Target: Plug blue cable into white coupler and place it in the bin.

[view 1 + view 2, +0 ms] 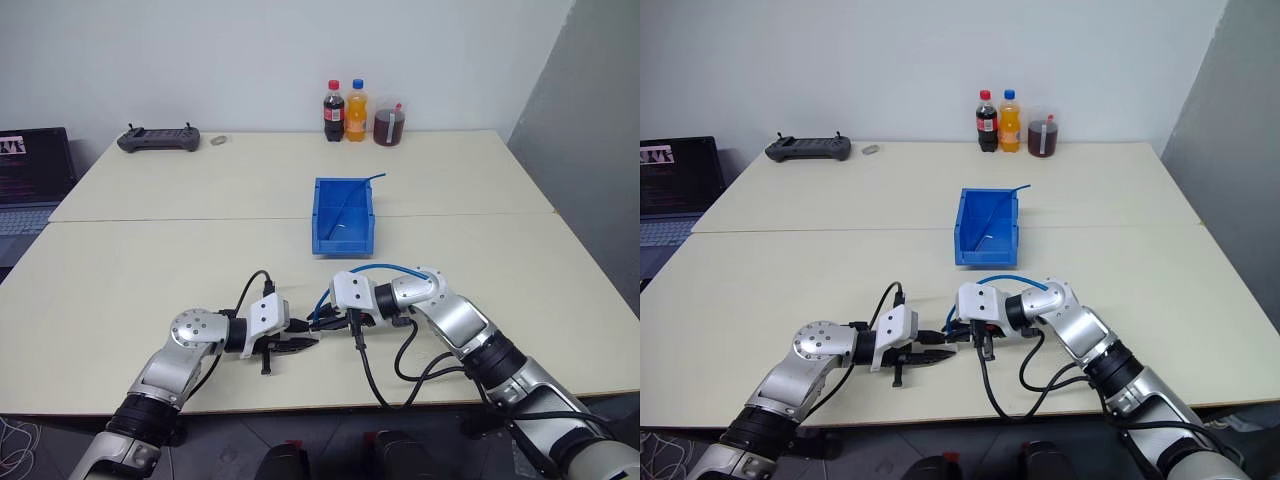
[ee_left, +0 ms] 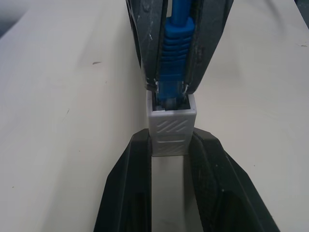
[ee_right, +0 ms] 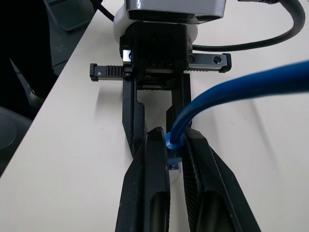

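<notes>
Two hands meet at lower centre, left hand point(image 1: 300, 345) gripping the coupler point(image 2: 171, 128), right hand point(image 1: 322, 322) pressing the cable point(image 2: 175, 48) plug in; next, likely carry to the bin point(image 1: 343, 215).

Robot test lab or office — two pale tables point(image 1: 200, 260) pushed together against a bare white wall point(image 1: 250, 50); laptop point(image 1: 30, 175) at one edge, controller point(image 1: 158, 139), two drink bottles point(image 1: 357, 111) and a jug of dark liquid set along the back.
</notes>
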You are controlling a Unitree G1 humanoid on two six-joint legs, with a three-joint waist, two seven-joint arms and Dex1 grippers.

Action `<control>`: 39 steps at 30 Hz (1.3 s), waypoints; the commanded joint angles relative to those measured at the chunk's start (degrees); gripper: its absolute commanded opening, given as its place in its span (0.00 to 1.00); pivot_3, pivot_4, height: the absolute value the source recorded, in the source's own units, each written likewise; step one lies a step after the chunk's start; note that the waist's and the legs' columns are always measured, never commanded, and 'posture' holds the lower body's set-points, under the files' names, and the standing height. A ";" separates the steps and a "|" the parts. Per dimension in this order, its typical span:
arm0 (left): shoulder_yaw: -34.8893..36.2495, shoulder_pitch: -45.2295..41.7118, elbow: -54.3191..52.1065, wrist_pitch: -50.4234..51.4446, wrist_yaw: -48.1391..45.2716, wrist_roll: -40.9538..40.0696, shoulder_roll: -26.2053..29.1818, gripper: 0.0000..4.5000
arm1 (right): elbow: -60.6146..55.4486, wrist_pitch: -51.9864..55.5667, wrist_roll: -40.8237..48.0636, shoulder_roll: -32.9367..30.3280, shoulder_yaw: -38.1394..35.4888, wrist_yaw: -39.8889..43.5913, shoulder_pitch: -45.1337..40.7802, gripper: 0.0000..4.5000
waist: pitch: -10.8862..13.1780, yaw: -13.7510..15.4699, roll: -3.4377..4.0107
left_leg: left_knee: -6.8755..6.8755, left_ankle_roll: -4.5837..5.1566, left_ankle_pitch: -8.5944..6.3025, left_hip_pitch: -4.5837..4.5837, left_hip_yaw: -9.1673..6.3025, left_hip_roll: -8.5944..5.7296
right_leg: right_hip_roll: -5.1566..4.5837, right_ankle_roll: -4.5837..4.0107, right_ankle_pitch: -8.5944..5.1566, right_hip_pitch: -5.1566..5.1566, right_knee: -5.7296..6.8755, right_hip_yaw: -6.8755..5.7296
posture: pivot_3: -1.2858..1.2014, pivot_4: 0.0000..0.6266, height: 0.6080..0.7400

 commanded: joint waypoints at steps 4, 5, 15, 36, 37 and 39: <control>0.64 1.39 -3.96 0.47 -0.20 -1.25 0.62 0.25 | 5.70 10.93 -0.94 -1.73 -2.98 -3.50 4.29 0.03 | 0.01 0.02 0.00 | 0.00 0.00 0.00 -0.03 -0.01 0.01 | 0.00 -0.01 0.00 -0.02 0.00 0.00 | 0.52 0.24 1.00; 1.18 1.71 -5.21 1.57 0.16 -2.07 0.59 0.33 | 3.74 12.66 0.34 -1.80 -4.18 -3.75 4.66 0.03 | 0.02 0.02 0.02 | 0.00 0.00 0.00 -0.06 -0.01 0.01 | 0.00 -0.01 0.00 -0.04 0.00 0.00 | 0.52 0.24 1.00; 13.67 8.38 -29.30 21.79 13.51 -13.98 0.77 0.78 | -14.66 48.49 21.26 3.27 -27.06 -15.90 -1.73 0.03 | 0.93 0.58 -0.02 | 0.12 -0.08 0.04 -1.30 -0.13 -0.06 | -0.15 0.04 0.15 -1.04 0.00 -0.09 | 0.52 0.24 1.00; 16.01 8.60 -42.79 32.26 45.99 -15.44 -16.53 1.00 | 56.05 26.63 11.24 3.23 -38.36 -27.97 -45.24 0.25 | 1.20 1.18 -0.11 | 0.10 -0.09 0.04 -2.30 0.08 -0.25 | -0.24 -0.06 0.36 -1.88 -0.19 0.07 | 0.52 0.24 1.00; 15.86 8.60 -42.81 32.35 46.09 -15.62 -16.66 1.00 | 56.91 26.05 10.89 3.26 -38.38 -27.97 -45.65 0.29 | 1.20 1.21 -0.10 | 0.11 -0.09 0.04 -2.30 0.08 -0.24 | -0.24 -0.06 0.37 -1.88 -0.18 0.07 | 0.52 0.24 1.00; 15.54 8.32 -42.74 32.60 46.12 -15.97 -16.80 1.00 | 58.18 24.91 10.33 3.19 -38.72 -27.91 -46.51 0.38 | 1.21 1.21 -0.09 | 0.12 -0.09 0.05 -2.29 0.08 -0.24 | -0.24 -0.06 0.37 -1.88 -0.15 0.07 | 0.52 0.24 1.00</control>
